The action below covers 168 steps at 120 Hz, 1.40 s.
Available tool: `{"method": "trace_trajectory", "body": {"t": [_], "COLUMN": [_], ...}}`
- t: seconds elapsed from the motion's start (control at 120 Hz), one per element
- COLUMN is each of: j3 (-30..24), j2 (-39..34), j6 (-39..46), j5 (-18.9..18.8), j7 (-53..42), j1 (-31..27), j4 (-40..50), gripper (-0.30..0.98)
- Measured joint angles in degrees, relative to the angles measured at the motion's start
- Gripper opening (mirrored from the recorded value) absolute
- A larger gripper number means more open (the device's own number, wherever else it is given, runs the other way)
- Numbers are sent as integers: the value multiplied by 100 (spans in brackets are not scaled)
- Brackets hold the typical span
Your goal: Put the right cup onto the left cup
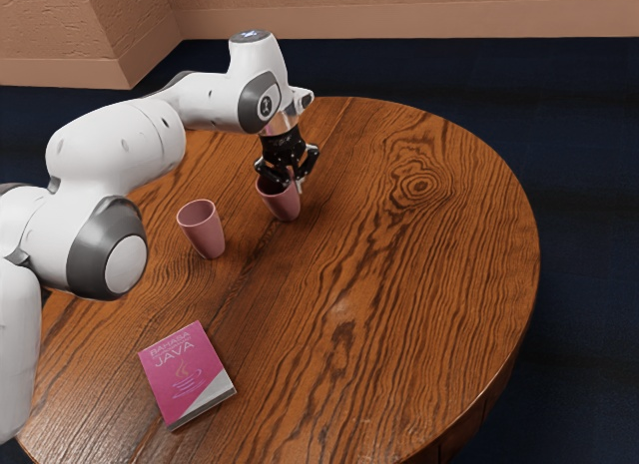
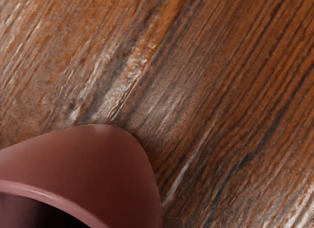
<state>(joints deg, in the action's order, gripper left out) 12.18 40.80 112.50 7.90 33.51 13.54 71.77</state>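
While a round brown wooden table [image 1: 399, 284] is filling much of the exterior view, a white jointed arm [image 1: 115, 145] is reaching above it. A pink book [image 1: 182, 369] with JAVA on its cover is lying flat, nearer to the arm's base than to the gripper. The black two-finger gripper [image 1: 291, 185] is standing at the rim of one pink tapered cup [image 1: 285, 207]; if it is clamping or open, I cannot tell. Another pink tapered cup [image 1: 207, 234] is standing upright nearby, toward the exterior view's left.
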Motion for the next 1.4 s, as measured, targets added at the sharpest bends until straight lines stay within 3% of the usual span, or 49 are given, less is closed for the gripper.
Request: {"method": "trace_trajectory", "body": {"t": [0.258,0.575,0.825,1.4], "j3": [5,2,-11,-15], "j2": [-401,-2443,-2194,-2145], "j6": [-275,-1399,-1752,-1647], "j5": [-221,-476,-592,-569], "j7": [102,260,363,518], "j1": [50,15,-588,-787], "j4": [-1,1524,1318,1356], "gripper": [-7,-9,-10,-10]}}
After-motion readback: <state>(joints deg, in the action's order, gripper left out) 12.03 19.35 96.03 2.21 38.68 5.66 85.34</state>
